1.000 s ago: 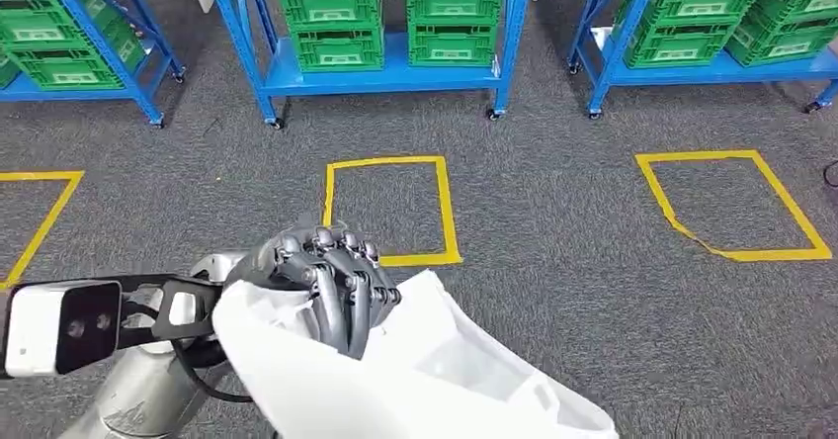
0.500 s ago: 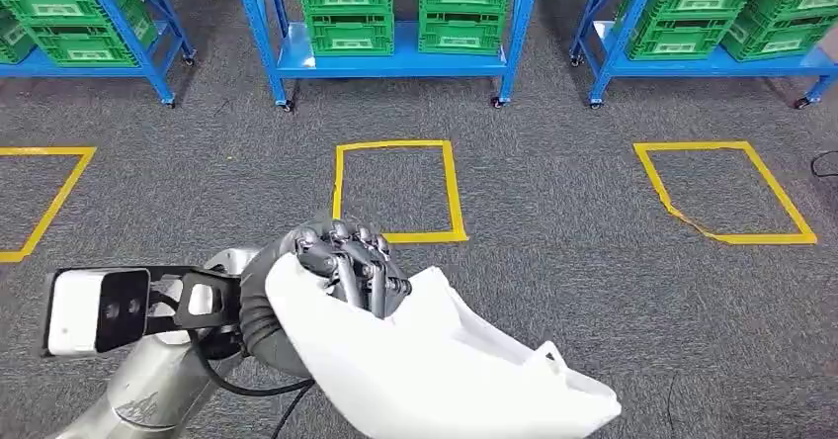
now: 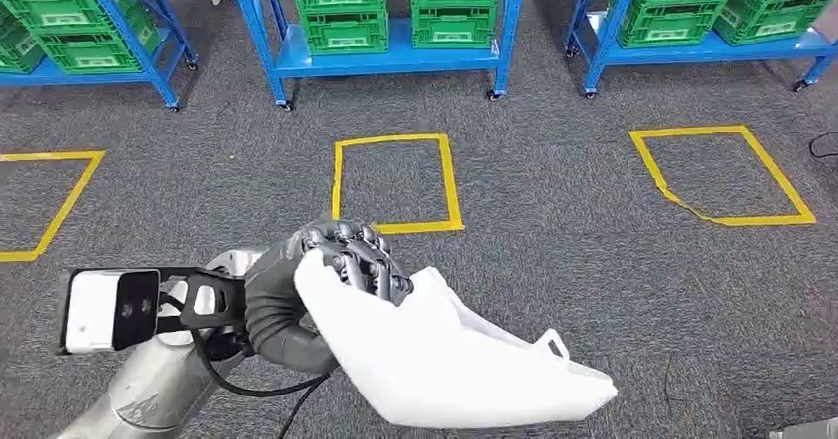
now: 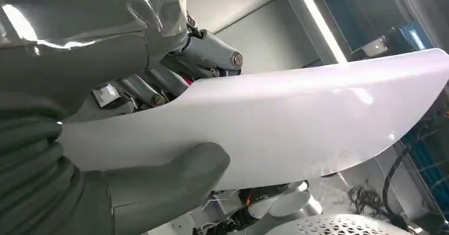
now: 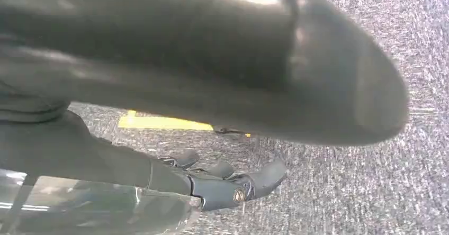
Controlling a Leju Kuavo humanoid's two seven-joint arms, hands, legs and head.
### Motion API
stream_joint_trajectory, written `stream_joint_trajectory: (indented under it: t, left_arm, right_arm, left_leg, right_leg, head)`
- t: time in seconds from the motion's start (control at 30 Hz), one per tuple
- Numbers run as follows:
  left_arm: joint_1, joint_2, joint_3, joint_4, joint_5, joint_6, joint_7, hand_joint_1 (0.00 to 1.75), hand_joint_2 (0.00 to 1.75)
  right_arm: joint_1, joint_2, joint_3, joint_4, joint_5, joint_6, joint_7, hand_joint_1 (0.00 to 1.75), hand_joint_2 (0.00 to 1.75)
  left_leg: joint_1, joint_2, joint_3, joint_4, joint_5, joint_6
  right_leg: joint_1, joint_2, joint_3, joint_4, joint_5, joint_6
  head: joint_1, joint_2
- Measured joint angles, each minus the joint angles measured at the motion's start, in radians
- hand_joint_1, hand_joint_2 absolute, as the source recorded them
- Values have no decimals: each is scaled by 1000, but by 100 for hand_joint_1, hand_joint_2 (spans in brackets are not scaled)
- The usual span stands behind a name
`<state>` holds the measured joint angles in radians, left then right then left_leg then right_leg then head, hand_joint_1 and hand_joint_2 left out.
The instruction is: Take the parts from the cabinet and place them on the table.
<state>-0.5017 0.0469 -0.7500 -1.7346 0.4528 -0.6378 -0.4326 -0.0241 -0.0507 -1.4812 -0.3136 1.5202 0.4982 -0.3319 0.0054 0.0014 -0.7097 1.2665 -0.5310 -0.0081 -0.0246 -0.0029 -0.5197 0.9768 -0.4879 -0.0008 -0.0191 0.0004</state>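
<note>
My left hand (image 3: 341, 261) grips one end of a large white curved shell part (image 3: 464, 365), low in the head view. The part stretches away to the right of the hand, above the carpet. In the left wrist view the thick thumb (image 4: 174, 174) presses the underside of the same white part (image 4: 307, 124), and the darker fingers wrap over its upper edge. My right hand (image 5: 217, 184) hangs over the grey carpet with its fingers apart and nothing in them.
Blue racks (image 3: 395, 58) loaded with green crates (image 3: 346, 4) line the far side. Yellow taped squares (image 3: 395, 182) mark the grey carpet ahead, with others at right (image 3: 726, 177) and left (image 3: 44, 202). A dark cable (image 3: 822, 144) lies at the right edge.
The whole picture has shifted, so the camera has moved. My left hand has kept its hold while the white part's free end has risen slightly in the picture.
</note>
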Motion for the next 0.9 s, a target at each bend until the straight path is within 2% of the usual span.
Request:
stream_joint_trajectory:
  t: [0.07, 0.1, 0.13, 0.17, 0.23, 0.27, 0.3, 0.33, 0.4, 0.43, 0.47, 0.5, 0.53, 0.57, 0.6, 0.63, 0.67, 0.73, 0.77, 0.8, 0.83, 0.9]
  left_arm:
    - [-2, 0, 0, 0, 0, 0, 0, 164, 175]
    - [-4, 0, 0, 0, 0, 0, 0, 164, 175]
    - [-4, -1, 0, 0, 0, 0, 0, 164, 175]
    - [-4, 0, 0, 0, -1, 2, 0, 164, 175]
    - [-4, 0, 0, 1, -2, 2, 0, 164, 175]
    - [-5, -1, 0, 1, -2, 2, 1, 164, 175]
    - [-8, -2, -2, 1, -2, 3, 2, 164, 175]
    - [-14, -2, -3, 1, -2, 7, 2, 164, 175]
    - [-14, -3, -8, 2, -6, 18, 10, 164, 175]
    - [-14, -3, -12, 5, -13, 21, 11, 164, 175]
    - [-14, -2, -15, 6, -15, 22, 12, 164, 175]
    - [-14, -1, -18, 6, -16, 22, 12, 164, 175]
    - [-14, 0, -21, 6, -20, 22, 12, 164, 175]
    - [-16, 0, -24, 6, -24, 22, 13, 164, 175]
    - [-17, 0, -26, 6, -26, 23, 13, 164, 175]
    - [-18, 1, -27, 6, -33, 24, 13, 164, 175]
    - [-18, 1, -30, 6, -37, 26, 15, 164, 175]
    - [-18, 4, -36, 6, -37, 26, 15, 164, 175]
    - [-18, 5, -38, 6, -37, 26, 15, 164, 175]
    - [-19, 6, -39, 6, -37, 26, 15, 164, 175]
    - [-21, 6, -40, 6, -37, 27, 15, 164, 175]
    - [-21, 7, -42, 6, -40, 29, 17, 164, 175]
  right_arm:
    - [-1, 5, -3, -3, 0, -2, 0, 0, 0]
    - [-2, 7, -3, -4, 0, -2, 0, 0, 0]
    - [-5, 14, -4, -5, -3, -1, 0, 0, 0]
    - [-6, 14, -7, -6, -8, 4, -2, 0, 0]
    - [-7, 17, -14, -8, -14, 14, -4, 0, 0]
    - [-7, 18, -15, -13, -11, 24, -3, 0, 0]
    - [-6, 18, -15, -19, -9, 32, -4, 0, 0]
    - [-6, 18, -15, -25, -4, 37, -4, 0, 0]
    - [-3, 19, -15, -44, 11, 46, -4, 0, 0]
    - [-1, 20, -14, -52, 18, 50, -4, 0, 0]
    - [0, 21, -13, -58, 26, 50, -4, 0, 0]
    - [1, 21, -11, -63, 32, 50, -4, 0, 0]
    - [1, 20, -9, -66, 36, 48, -4, 0, 0]
    - [1, 20, -8, -70, 40, 44, -6, 0, 0]
    - [2, 20, -5, -71, 43, 39, -9, 0, 0]
    - [1, 22, -2, -71, 45, 37, -12, 0, 0]
    - [-1, 22, 1, -71, 46, 37, -14, 0, 0]
    - [-1, 23, 8, -71, 51, 36, -16, 0, 0]
    - [-1, 25, 10, -71, 51, 35, -16, 0, 0]
    - [-1, 25, 11, -71, 51, 34, -16, 0, 0]
    - [0, 25, 13, -71, 51, 34, -17, 0, 0]
    - [4, 26, 15, -71, 51, 26, -19, 0, 0]
  left_leg:
    - [-2, -2, 109, -181, 74, 13]
    - [-6, -5, 146, -251, 74, 26]
    - [-10, -3, 165, -269, 68, 32]
    - [-14, -3, 161, -274, 69, 33]
    - [-17, -3, 156, -278, 72, 39]
    - [-7, -1, 166, -302, 84, 49]
    - [-8, -1, 170, -312, 90, 53]
    - [-6, -2, 167, -314, 95, 60]
    - [-8, -8, 159, -314, 97, 62]
    - [-8, -15, 156, -313, 99, 61]
    - [-8, -22, 154, -311, 101, 59]
    - [-8, -29, 153, -309, 101, 58]
    - [-6, -38, 152, -304, 101, 57]
    - [-4, -48, 148, -292, 97, 52]
    - [-4, -57, 139, -279, 93, 45]
    - [-11, -65, 127, -267, 89, 38]
    - [-11, -69, 120, -263, 91, 35]
    - [-6, -78, 115, -264, 98, 24]
    - [-4, -80, 111, -261, 96, 22]
    - [-5, -48, 106, -245, 81, 15]
    - [-3, -25, 83, -197, 47, 8]
    - [0, -10, 11, -33, -31, 2]
  right_leg:
    - [3, 1, 3, 1, 0, 0]
    - [2, 1, 1, -1, 1, 2]
    - [9, 1, -6, 0, 6, 10]
    - [3, 1, -11, 0, 10, 17]
    - [2, 1, -11, -5, 15, 25]
    - [7, 1, -12, -6, 12, 29]
    - [4, 1, -25, 14, -3, 27]
    - [3, 2, -54, 74, -36, 19]
    - [3, 2, -136, 242, -98, 15]
    - [2, 2, -170, 310, -114, 19]
    - [0, 2, -176, 320, -109, 27]
    - [-3, 2, -158, 282, -87, 38]
    - [-6, 2, -116, 201, -51, 51]
    - [-11, 11, -61, 92, -9, 64]
    - [-19, 42, -28, 17, 5, 67]
    - [-10, 44, -29, 22, 0, 52]
    - [-11, 32, -33, 28, 4, 41]
    - [-5, 23, -38, 32, 7, 32]
    - [-13, 16, -38, 29, 11, 25]
    - [-13, 10, -37, 29, 12, 22]
    - [-12, 4, -37, 29, 11, 15]
    - [-7, -14, -40, 29, 12, 12]
  head:
    - [0, 0]
    - [1, 0]
    - [4, 0]
    - [2, 0]
    - [2, 0]
    - [2, 0]
    - [3, 0]
    - [4, 0]
    - [4, 0]
    - [5, 0]
    - [4, 0]
    - [5, 0]
    - [4, 0]
    - [5, 0]
    - [5, 0]
    - [8, 0]
    - [6, 0]
    - [6, 0]
    - [6, 0]
    - [6, 0]
    - [1, 0]
    - [1, 0]
